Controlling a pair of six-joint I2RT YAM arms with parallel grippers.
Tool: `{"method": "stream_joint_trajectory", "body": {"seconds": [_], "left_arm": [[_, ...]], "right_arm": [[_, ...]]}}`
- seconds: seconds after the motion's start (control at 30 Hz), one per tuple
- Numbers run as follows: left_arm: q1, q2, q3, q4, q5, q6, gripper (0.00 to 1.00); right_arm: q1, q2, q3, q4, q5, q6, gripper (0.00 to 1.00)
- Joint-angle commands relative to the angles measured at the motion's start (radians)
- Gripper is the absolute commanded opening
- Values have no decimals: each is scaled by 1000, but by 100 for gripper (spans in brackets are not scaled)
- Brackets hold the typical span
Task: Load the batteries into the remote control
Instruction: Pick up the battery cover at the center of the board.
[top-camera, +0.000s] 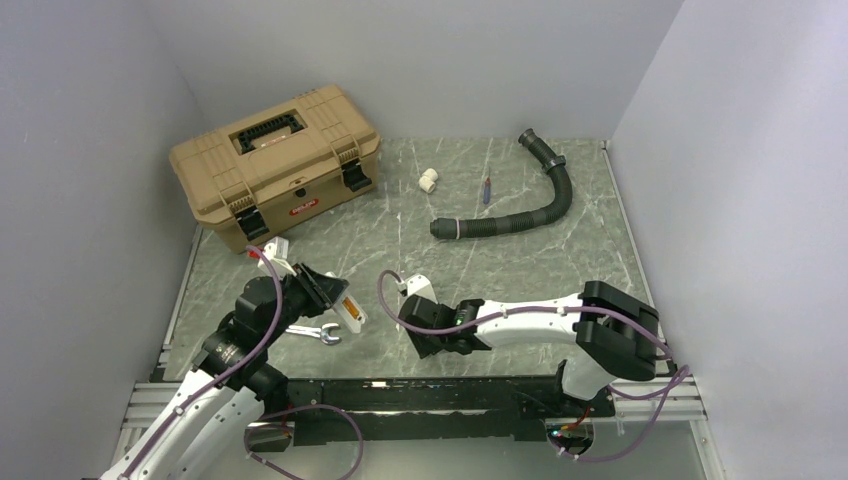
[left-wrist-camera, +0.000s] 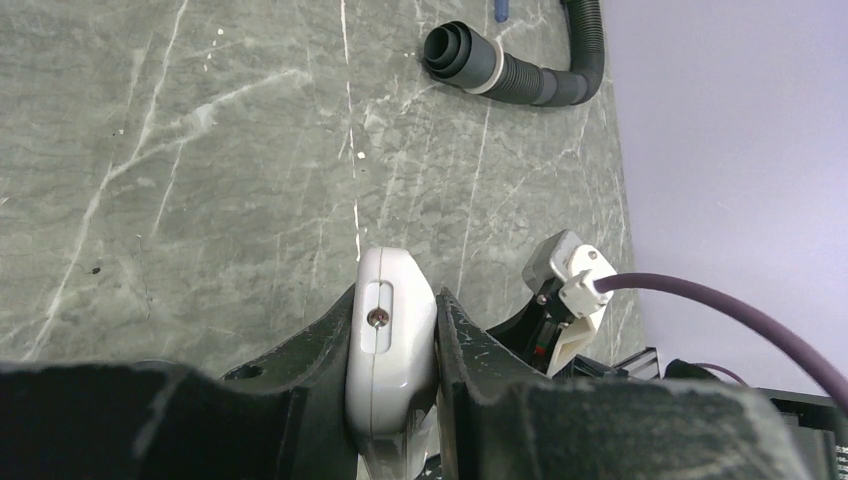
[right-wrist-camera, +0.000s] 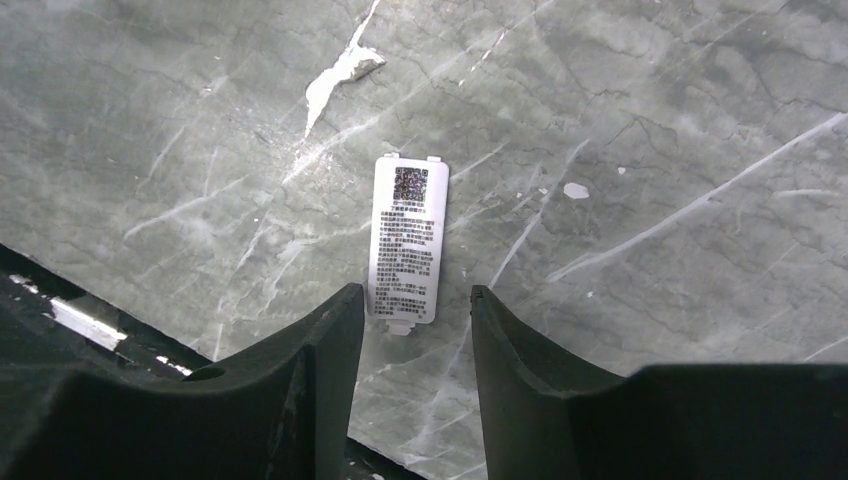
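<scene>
My left gripper (left-wrist-camera: 397, 300) is shut on the remote control (left-wrist-camera: 390, 340), a slim white bar whose rounded end with a small screw sticks out past the fingers. In the top view the remote (top-camera: 352, 314) is held near the table's front left, and an orange-copper strip (top-camera: 349, 306) in its upturned side looks like the batteries. My right gripper (right-wrist-camera: 410, 300) hangs open just above the table with nothing between its fingers. A small white cover plate with a printed label (right-wrist-camera: 408, 240) lies flat just beyond its fingertips.
A silver wrench (top-camera: 316, 332) lies under the left gripper. A tan toolbox (top-camera: 275, 160) stands at the back left. A white pipe fitting (top-camera: 428, 180), a thin red-and-blue stick (top-camera: 487, 189) and a black corrugated hose (top-camera: 520, 215) lie at the back.
</scene>
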Motion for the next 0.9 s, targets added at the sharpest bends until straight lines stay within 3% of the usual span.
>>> {"method": "stream_joint_trajectory", "body": {"seconds": [0.0, 0.3, 0.63, 0.7, 0.8, 0.87], "left_arm": [[4, 2, 25, 65, 14, -8, 0], [6, -4, 17, 66, 14, -11, 0], [5, -15, 11, 59, 14, -14, 0], [5, -14, 12, 61, 14, -14, 0], [6, -3, 12, 76, 25, -17, 0], [6, 9, 5, 109, 51, -25, 0]], "right_arm": [[18, 22, 19, -1, 46, 22, 45], [33, 44, 31, -11, 52, 32, 44], [47, 48, 38, -41, 71, 36, 28], [48, 39, 36, -41, 74, 35, 23], [48, 2, 34, -45, 82, 22, 6], [49, -44, 39, -64, 85, 3, 0]]}}
